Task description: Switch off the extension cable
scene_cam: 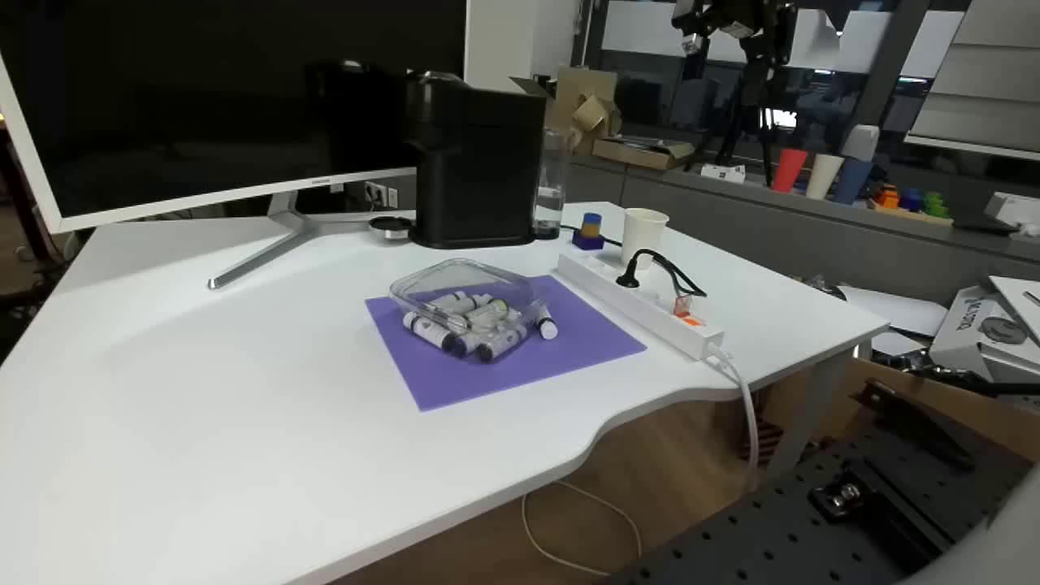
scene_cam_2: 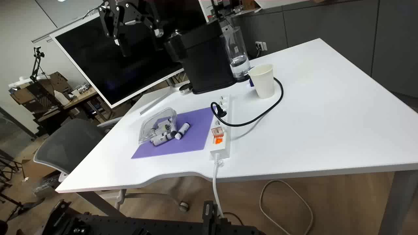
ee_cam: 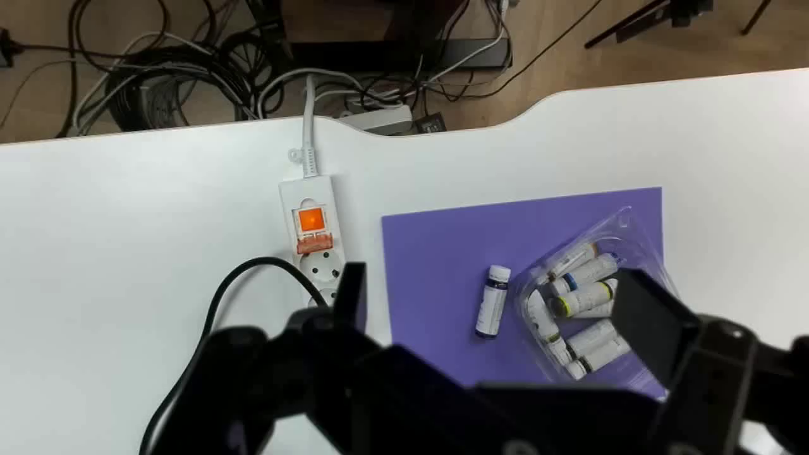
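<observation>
The extension cable is a white power strip (scene_cam: 617, 297) lying on the table, also in an exterior view (scene_cam_2: 227, 134) and in the wrist view (ee_cam: 321, 266). Its orange switch (ee_cam: 311, 219) looks lit, with the clear orange cover (ee_cam: 314, 244) flipped open beside it. A black plug (scene_cam: 627, 279) sits in a socket; the gripper hides it in the wrist view. The white cord (scene_cam_2: 215, 182) runs off the table edge. My gripper (ee_cam: 499, 309) is open and empty, high above the table. It shows at the top of both exterior views (scene_cam: 737, 36) (scene_cam_2: 141, 39).
A purple mat (scene_cam: 520, 378) beside the strip bears small bottles (ee_cam: 493, 303) and a clear plastic container (scene_cam: 463, 276). A paper cup (scene_cam_2: 262, 81) stands close to the strip. A black machine (scene_cam: 479, 162), a glass cylinder (scene_cam: 550, 187) and a monitor (scene_cam: 227, 97) stand behind.
</observation>
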`<move>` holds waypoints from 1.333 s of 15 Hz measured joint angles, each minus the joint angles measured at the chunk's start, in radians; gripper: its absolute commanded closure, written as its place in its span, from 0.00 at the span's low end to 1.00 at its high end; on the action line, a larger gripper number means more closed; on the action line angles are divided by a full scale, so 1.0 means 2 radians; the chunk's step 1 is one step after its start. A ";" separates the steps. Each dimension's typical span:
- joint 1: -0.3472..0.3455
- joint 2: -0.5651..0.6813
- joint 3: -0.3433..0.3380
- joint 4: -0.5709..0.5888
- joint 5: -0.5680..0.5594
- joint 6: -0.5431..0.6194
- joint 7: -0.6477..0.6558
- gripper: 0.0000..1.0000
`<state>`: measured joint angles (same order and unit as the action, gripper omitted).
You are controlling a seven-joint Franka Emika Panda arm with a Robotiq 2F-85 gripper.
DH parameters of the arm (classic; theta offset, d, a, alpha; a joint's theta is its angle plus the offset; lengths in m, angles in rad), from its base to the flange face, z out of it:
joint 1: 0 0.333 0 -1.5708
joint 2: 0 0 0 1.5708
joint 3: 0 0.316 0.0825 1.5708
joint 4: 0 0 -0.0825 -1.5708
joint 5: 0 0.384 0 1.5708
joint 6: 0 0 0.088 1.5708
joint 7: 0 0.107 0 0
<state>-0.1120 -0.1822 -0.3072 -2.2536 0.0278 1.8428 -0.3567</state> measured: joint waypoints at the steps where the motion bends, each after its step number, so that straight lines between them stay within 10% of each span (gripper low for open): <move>1: 0.000 0.000 0.000 0.000 0.000 0.001 0.000 0.00; 13: -0.004 0.000 0.007 -0.003 -0.005 0.014 0.000 0.00; 20: -0.013 0.010 0.026 -0.075 -0.083 0.184 -0.013 0.00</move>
<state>-0.1372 -0.1629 -0.2549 -2.4035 -0.1383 2.2118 -0.3820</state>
